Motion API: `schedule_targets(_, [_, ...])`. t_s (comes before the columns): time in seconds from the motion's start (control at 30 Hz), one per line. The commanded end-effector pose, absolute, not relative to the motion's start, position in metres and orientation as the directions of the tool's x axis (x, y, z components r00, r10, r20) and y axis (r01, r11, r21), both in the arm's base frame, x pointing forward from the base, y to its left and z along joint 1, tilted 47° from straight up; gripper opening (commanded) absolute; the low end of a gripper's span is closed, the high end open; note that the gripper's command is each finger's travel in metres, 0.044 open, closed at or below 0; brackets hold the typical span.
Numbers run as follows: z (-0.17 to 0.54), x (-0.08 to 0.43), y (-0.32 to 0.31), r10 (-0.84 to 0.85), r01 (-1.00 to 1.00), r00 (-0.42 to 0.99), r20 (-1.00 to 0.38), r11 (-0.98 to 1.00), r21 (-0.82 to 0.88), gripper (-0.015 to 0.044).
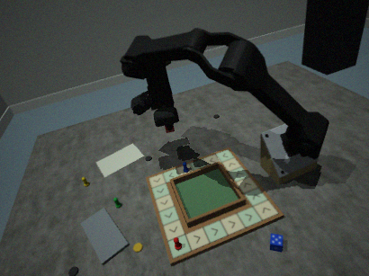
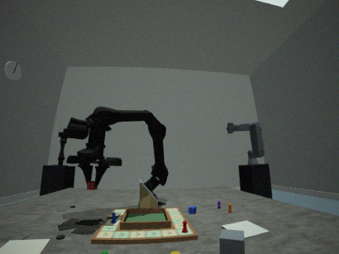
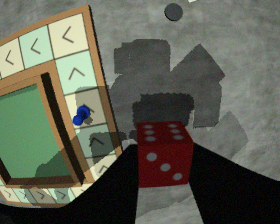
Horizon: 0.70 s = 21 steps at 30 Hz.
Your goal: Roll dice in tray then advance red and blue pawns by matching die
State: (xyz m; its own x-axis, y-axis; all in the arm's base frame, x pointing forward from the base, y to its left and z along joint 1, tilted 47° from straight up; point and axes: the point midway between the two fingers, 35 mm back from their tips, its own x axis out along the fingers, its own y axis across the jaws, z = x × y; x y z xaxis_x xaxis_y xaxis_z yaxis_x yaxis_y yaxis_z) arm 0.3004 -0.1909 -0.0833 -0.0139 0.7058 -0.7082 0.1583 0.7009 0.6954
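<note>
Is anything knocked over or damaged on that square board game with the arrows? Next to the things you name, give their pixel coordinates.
Nothing stands out. On the wooden-edged board (image 1: pixel 215 233) (image 2: pixel 140 233) (image 3: pixel 75 37), the red pawn (image 1: pixel 177 244) (image 2: pixel 184 227) and blue pawn (image 1: pixel 185 167) (image 2: pixel 113 218) (image 3: pixel 81 115) stand upright, and I see no damage. The dotted blue cube (image 1: pixel 276 242) (image 2: pixel 192 210) simply sits outside it.

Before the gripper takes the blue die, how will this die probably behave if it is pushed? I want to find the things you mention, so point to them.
The blue die (image 1: pixel 276 242) (image 2: pixel 192 210) will probably slide rather than roll under a gentle push, since it sits on a flat face. Its cube shape looks rigid, though a harder push might tip it.
</note>
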Motion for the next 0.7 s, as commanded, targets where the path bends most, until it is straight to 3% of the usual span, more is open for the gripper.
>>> schedule_targets(0.0, [-0.073, 0.303, -0.178, 0.707, 0.266, -0.014, -0.707, 0.685, 0.679, 0.0])
schedule_targets(0.67, [-0.028, 0.302, -0.114, 0.709, 0.739, -0.02, -0.705, 0.486, 0.468, 0.0])
